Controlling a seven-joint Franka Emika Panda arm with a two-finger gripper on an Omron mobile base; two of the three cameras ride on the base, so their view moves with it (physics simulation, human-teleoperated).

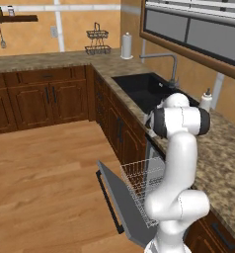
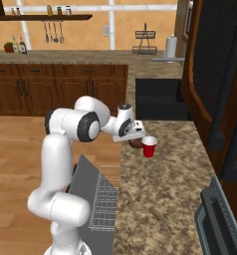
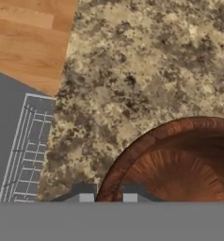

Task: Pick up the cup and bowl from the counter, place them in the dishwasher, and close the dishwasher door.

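End effector [image 3: 108, 194] pinches the bowl's [image 3: 180, 164] rim beside the cup [image 2: 149, 146].

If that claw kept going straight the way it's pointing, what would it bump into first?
The gripper points down at the counter, its two fingertips standing either side of the bowl's rim. Going straight on, it would likely meet the bowl's rim at once, with the granite just below; depth is hard to judge.
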